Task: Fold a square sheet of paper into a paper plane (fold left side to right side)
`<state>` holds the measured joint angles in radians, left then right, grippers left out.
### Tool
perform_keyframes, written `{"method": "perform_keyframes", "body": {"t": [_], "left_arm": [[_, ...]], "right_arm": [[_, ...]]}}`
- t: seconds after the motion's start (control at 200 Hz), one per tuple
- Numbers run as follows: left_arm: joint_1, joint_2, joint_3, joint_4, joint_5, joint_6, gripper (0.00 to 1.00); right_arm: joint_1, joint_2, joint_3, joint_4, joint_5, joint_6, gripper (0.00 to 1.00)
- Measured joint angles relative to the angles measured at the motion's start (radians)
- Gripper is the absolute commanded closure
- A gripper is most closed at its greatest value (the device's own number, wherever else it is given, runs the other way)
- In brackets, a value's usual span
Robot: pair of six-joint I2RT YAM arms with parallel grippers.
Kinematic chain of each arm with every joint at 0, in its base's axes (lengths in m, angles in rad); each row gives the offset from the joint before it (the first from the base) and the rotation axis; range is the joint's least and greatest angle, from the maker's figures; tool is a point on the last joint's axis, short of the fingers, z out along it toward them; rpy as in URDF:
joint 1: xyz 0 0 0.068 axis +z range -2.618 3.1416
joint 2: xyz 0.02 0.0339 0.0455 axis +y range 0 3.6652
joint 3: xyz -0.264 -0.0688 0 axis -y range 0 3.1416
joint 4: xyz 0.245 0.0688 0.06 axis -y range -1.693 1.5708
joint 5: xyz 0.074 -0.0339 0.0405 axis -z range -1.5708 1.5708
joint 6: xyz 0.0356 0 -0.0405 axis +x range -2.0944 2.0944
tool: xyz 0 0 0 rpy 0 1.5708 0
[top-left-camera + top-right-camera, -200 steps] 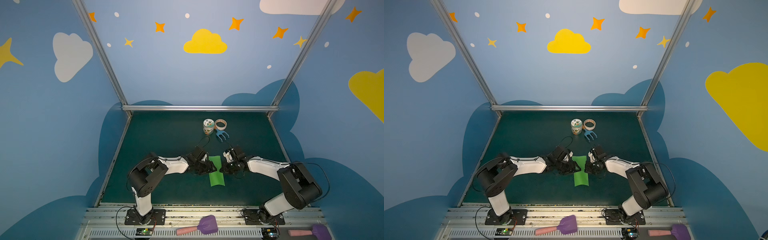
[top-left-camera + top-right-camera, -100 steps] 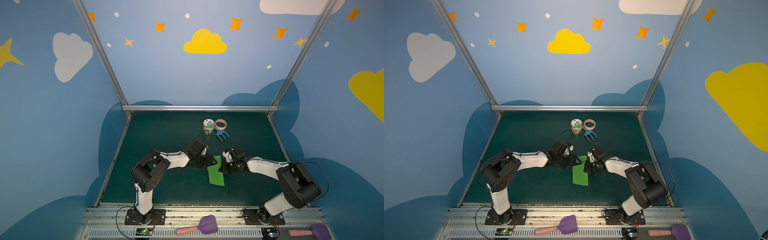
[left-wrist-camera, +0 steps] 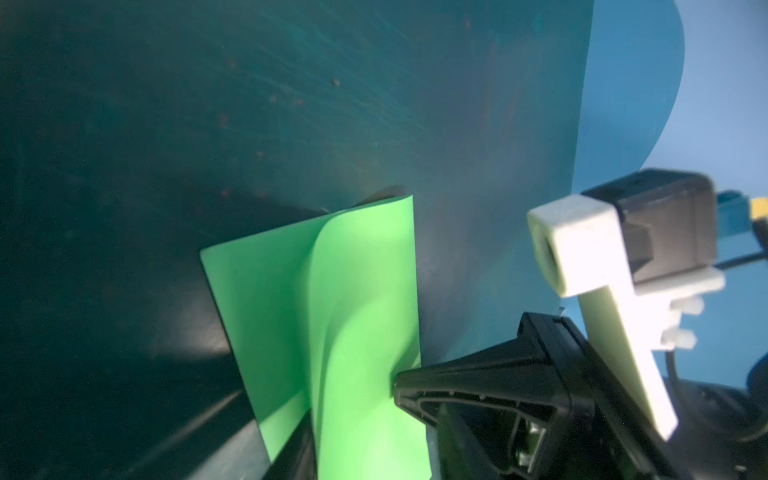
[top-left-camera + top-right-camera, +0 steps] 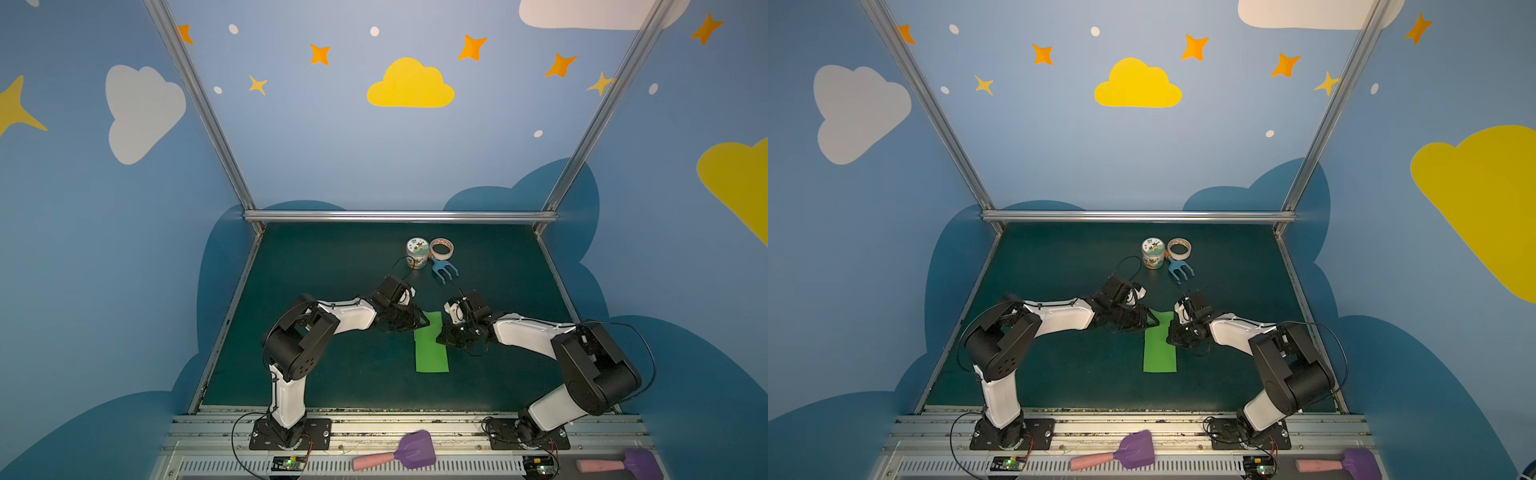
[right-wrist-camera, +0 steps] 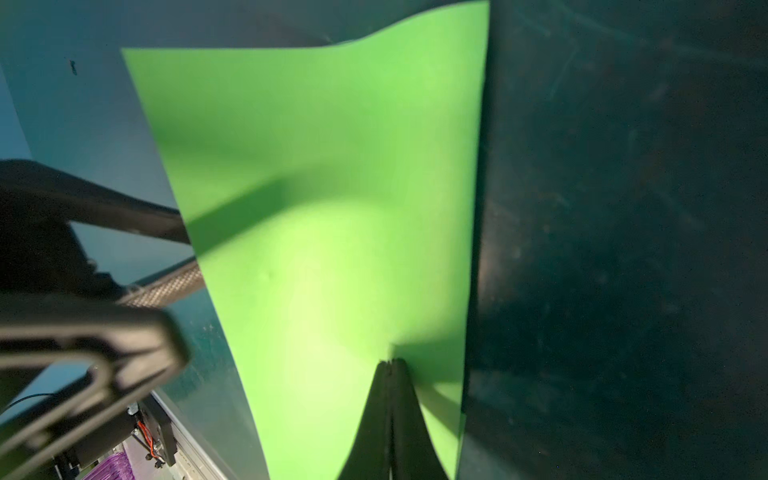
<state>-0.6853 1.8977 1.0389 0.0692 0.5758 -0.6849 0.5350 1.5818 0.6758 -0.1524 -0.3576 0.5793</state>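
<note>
Both top views show the square sheet of paper point(image 4: 432, 353) as a flat narrow strip between the two grippers; only the left wrist view shows its upper layer bulging. The right gripper point(image 5: 388, 362) is clenched, tips touching paper; the left gripper's fingers are apart, one against the paper.

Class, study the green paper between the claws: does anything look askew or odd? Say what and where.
Yes: the green paper is not lying flat. Beside the left claw its upper layer bulges up off the lower one, uncreased.
</note>
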Motion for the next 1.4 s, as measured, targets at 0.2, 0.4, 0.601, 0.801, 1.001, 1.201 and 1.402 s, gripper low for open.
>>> {"method": "perform_keyframes", "body": {"t": [0.2,0.4,0.601,0.801,1.001,1.201,1.402], "left_arm": [[0.000,0.001,-0.024,-0.007,0.000,0.013,0.95],[0.011,0.000,-0.038,-0.018,-0.006,0.019,0.97],[0.031,-0.032,-0.056,-0.075,-0.016,0.033,0.97],[0.052,-0.108,-0.081,-0.148,-0.024,0.043,0.97],[0.074,-0.125,-0.082,-0.191,-0.020,0.037,0.97],[0.086,-0.125,-0.082,-0.199,-0.007,0.031,0.97],[0.090,-0.125,-0.082,-0.201,0.003,0.030,0.97]], "right_arm": [[0.000,-0.016,0.002,-0.006,0.000,-0.005,1.00],[0.021,-0.053,0.008,-0.069,0.017,-0.020,0.97],[0.120,-0.128,0.067,-0.216,0.073,-0.034,0.77],[0.283,-0.193,0.139,-0.303,0.171,-0.035,0.53],[0.460,-0.193,0.168,-0.369,0.288,-0.018,0.39],[0.636,-0.075,0.277,-0.416,0.428,-0.003,0.30],[0.765,0.111,0.430,-0.486,0.589,0.016,0.27]]}}
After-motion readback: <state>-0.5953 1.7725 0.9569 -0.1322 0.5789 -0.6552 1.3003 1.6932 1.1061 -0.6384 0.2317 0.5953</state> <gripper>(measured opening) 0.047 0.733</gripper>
